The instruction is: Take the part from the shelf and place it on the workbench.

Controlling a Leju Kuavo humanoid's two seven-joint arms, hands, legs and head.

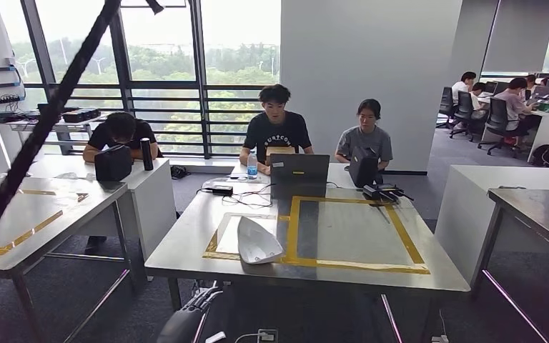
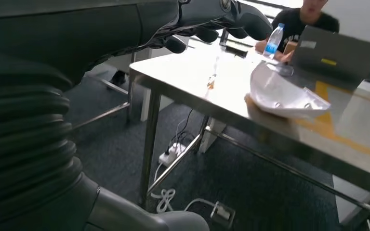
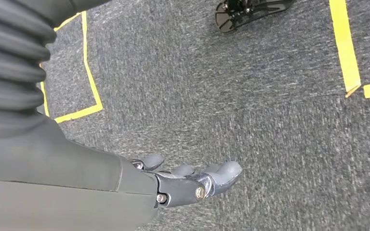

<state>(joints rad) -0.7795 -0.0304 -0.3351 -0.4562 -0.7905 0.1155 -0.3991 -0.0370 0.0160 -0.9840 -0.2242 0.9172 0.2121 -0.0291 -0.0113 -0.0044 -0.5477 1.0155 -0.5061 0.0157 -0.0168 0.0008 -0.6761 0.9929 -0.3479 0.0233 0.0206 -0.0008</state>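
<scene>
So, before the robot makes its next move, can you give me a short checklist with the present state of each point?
1. White part rests on the workbench: ok.
2. Part lies across the yellow tape frame near the front edge, whether this is the wanted spot: cannot tell.
3. Left hand holds nothing and is apart from the part: ok.
4. Right hand hangs over the carpet and holds nothing: ok.
5. People sit at the far side of the bench, away from the part: ok.
6. Cables and power strip lie on the floor under the bench: not ok for stepping closer.
</scene>
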